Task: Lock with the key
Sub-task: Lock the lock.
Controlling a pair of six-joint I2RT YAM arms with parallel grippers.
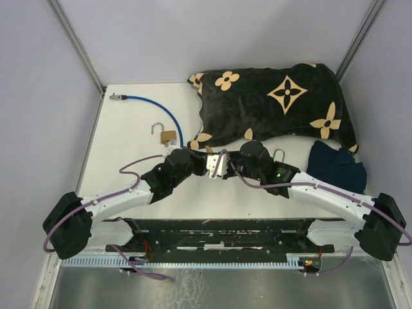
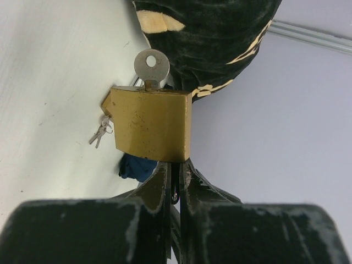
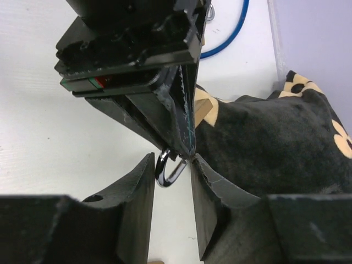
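Left wrist view: the padlock (image 2: 151,124), key (image 2: 149,67) inserted, is clenched by the left gripper (image 2: 175,171) just beside the cushion (image 2: 220,38). The right gripper (image 3: 171,164) is not clamped. The padlock could be twisted loose if the key is turned off-axis.

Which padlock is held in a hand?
The brass padlock clamped in the left hand, key inserted; the open padlock lies beside the blue cable.

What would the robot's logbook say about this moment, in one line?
left gripper: shut on brass padlock | key: seated in padlock | right gripper: jaws apart, flanking a metal loop
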